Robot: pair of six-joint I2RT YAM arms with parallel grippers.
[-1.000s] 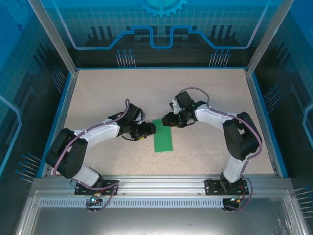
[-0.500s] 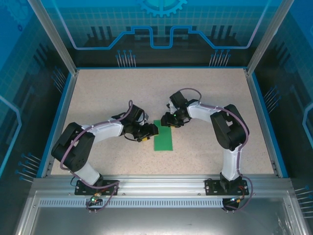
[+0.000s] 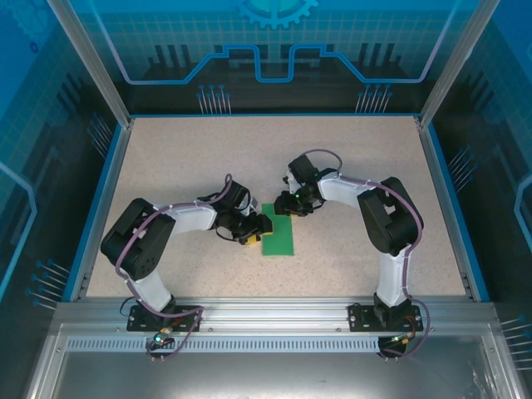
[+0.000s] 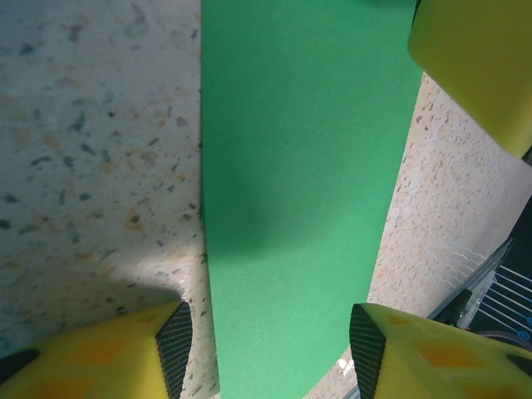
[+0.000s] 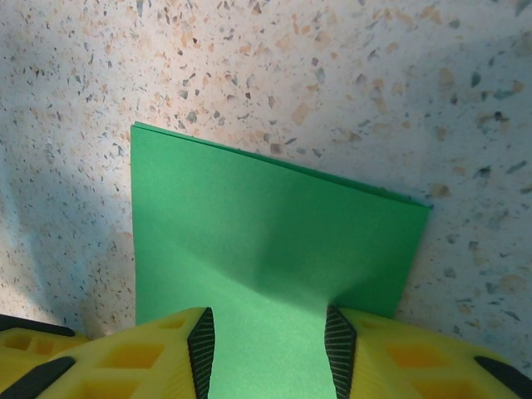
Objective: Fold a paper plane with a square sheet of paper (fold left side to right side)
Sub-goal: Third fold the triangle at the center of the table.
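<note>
Between the two pincers, near the middle of the speckled worktop (image 3: 183, 158), lies the sheet of green paper (image 3: 281, 241), folded double into a narrow oblong and flat on the surface. In the overhead view the left pincer (image 3: 258, 230) is down at the oblong's left long edge.

From its wrist camera the left pincer (image 4: 270, 332) has its jaws apart, and the paper (image 4: 299, 150) runs straight out ahead between its yellow fingers (image 4: 100, 357). One black-padded tip stands on bare worktop just beside one long edge and the other is at the opposite edge, so the jaws straddle the paper's width without clamping it. At the oblong's far corner in that view sits another yellow finger (image 4: 478, 66), the right pincer's.

The right pincer (image 3: 287, 206) is at the paper's far short end, pointing down onto it. From its own wrist camera the right pincer (image 5: 264, 332) also has its jaws apart, with both fingers (image 5: 125, 353) over the green surface (image 5: 249, 224), inside its side edges. Ahead of the tips the paper ends in an edge where two slightly offset layers show. A soft shadowed ridge lies in the paper between the tips. Whether those tips press on the paper cannot be told.
</note>
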